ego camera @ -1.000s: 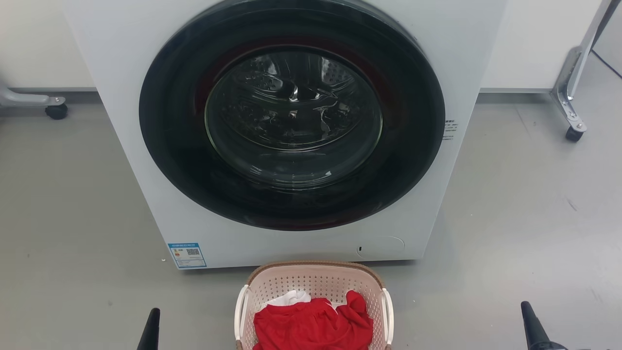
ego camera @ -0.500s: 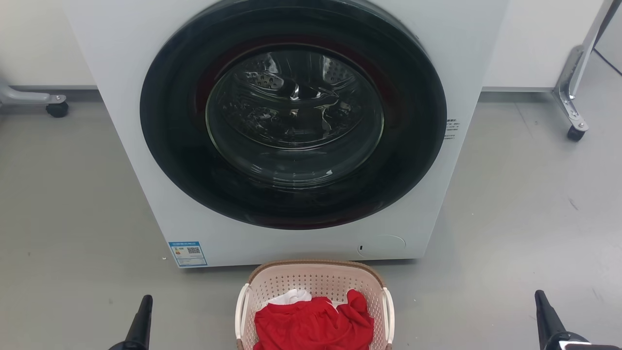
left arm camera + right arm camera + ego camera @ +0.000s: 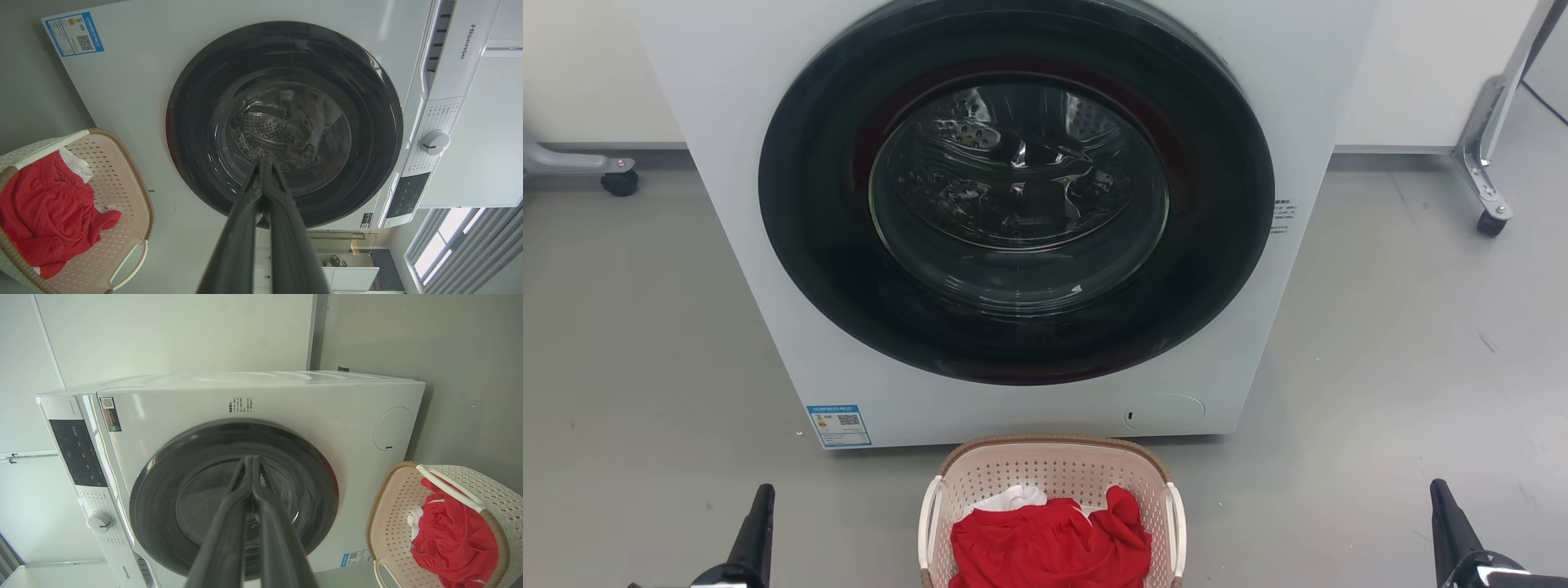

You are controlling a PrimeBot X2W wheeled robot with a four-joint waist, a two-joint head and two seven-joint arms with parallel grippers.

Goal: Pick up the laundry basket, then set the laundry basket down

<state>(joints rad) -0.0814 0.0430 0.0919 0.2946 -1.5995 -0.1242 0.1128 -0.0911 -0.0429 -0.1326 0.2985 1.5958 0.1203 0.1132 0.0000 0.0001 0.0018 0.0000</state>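
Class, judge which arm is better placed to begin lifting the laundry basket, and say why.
Left, slightly. The left gripper sits nearer the laundry basket than the right gripper does. Both are shut and apart from it; a two-handled lift likely needs both arms.

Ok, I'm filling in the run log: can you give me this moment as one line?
phase: pre-grasp | laundry basket: on floor before washing machine, holds red garment | left pincer: shut, apart | right pincer: shut, apart

We see a grey floor (image 3: 645, 327) carrying a front-load washing machine (image 3: 1017, 192). The laundry basket (image 3: 1052, 478) stands just in front of its base. Two metal frame legs on casters, far left (image 3: 619, 181) and far right (image 3: 1491, 224).
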